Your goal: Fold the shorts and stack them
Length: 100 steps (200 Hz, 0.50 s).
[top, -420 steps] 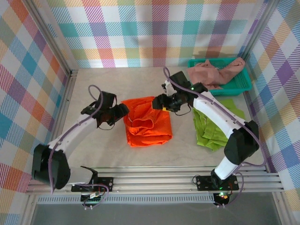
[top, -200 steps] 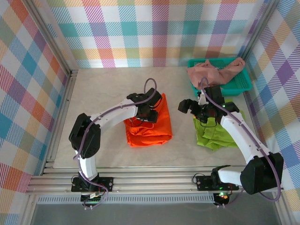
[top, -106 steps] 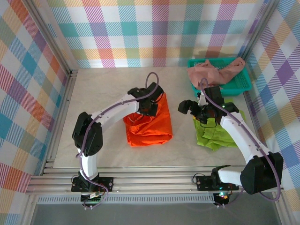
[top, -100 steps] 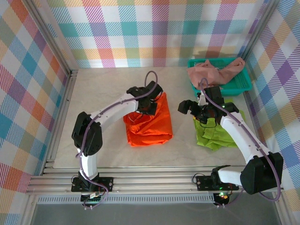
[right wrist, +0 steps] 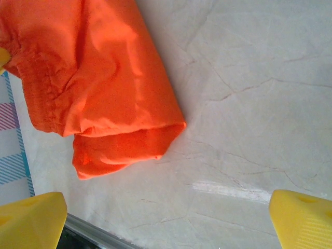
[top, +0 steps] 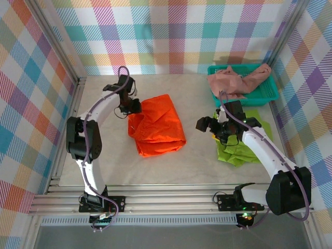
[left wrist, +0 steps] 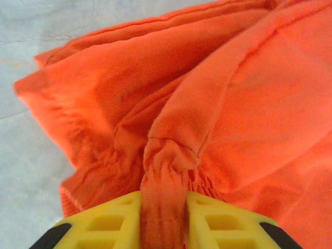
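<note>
Top view: bright orange fabric shorts [top: 158, 127] are seen folded into a rough rectangle, lying tilted near the middle of the pale grey stone-look table [top: 98, 155]. The left gripper [top: 133, 110] is placed at the far-left corner of the orange shorts, touching the fabric. The right gripper [top: 205, 126] is held just right of the orange shorts, apart from them, between them and the lime green fabric shorts [top: 244, 148]. The green pair is left crumpled under the right arm, near the right wall. Dusty pink fabric shorts [top: 236, 80] are heaped in the teal plastic mesh basket [top: 271, 92] at the far right corner, partly draped over its rim.

Left wrist view: the yellow fingers [left wrist: 109, 225] are seen pinched on a gathered bunch of the orange shorts [left wrist: 244, 104], so the jaws are nearly closed, with cloth gripped between them. Wrinkled folds are spread above, and bare table is seen at the left.

Right wrist view: the yellow fingertips [right wrist: 31, 218] are set wide apart at the bottom corners, and nothing is held between them. A folded edge of the orange shorts [right wrist: 93, 72] is seen at the upper left, resting flat on the table [right wrist: 249, 78].
</note>
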{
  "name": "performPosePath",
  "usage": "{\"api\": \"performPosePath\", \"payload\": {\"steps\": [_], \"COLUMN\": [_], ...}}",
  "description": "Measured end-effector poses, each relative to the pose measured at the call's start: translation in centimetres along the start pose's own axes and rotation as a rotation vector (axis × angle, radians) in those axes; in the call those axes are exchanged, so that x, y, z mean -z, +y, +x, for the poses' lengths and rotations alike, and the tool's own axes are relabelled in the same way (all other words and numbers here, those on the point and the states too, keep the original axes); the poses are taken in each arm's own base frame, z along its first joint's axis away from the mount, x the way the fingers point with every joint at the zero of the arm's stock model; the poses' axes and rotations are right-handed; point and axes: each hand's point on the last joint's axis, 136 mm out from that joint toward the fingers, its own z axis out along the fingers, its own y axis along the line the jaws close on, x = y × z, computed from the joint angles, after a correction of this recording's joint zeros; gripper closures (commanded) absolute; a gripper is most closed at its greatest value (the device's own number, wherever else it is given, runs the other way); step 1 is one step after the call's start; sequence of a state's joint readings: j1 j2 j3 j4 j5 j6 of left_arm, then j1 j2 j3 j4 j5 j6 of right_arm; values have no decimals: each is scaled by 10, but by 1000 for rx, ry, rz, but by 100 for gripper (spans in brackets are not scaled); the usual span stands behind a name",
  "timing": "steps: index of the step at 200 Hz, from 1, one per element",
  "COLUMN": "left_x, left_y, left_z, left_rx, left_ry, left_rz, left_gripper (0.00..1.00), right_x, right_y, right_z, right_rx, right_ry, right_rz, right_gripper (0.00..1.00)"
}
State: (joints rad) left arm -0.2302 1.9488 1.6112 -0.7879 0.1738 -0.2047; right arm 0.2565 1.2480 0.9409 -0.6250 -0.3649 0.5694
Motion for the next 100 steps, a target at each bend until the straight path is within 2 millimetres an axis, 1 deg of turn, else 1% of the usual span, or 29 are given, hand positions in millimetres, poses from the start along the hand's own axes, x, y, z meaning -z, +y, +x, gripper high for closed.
{"api": "performPosePath", "payload": {"steps": [5,9,19,27,35,49,55,61,71,81,96,100], "left_x": [-9,-15,-34,-46,-51,-47,-40,-31,-7,22,79,91], "left_y": [3,5,11,16,19,19,17,15,9,0,-24,-30], "left_z": [0,0,4,8,11,11,7,3,-7,-19,-40,-43], "left_rx": [3,15,26,36,38,28,22,15,3,4,-10,-10], "left_ry": [15,26,66,95,115,110,93,72,18,-50,-181,-208], "left_rz": [13,24,44,49,51,50,53,57,70,96,175,201], "left_gripper": [51,48,46,44,39,24,16,10,0,0,0,0], "right_x": [-1,-2,-4,-5,-5,-5,-6,-6,-7,-9,-15,-18], "right_y": [-1,-2,-4,-5,-5,-3,-2,1,7,16,32,37], "right_z": [2,3,6,7,9,10,11,11,12,14,23,26], "right_rx": [-2,-4,-8,-11,-14,-15,-11,-4,8,30,84,103], "right_ry": [5,8,18,25,31,37,39,41,43,46,64,73], "right_rz": [0,0,-1,-2,-5,-15,-23,-33,-52,-73,-102,-107], "right_gripper": [1,0,0,0,1,0,1,1,0,0,1,0]}}
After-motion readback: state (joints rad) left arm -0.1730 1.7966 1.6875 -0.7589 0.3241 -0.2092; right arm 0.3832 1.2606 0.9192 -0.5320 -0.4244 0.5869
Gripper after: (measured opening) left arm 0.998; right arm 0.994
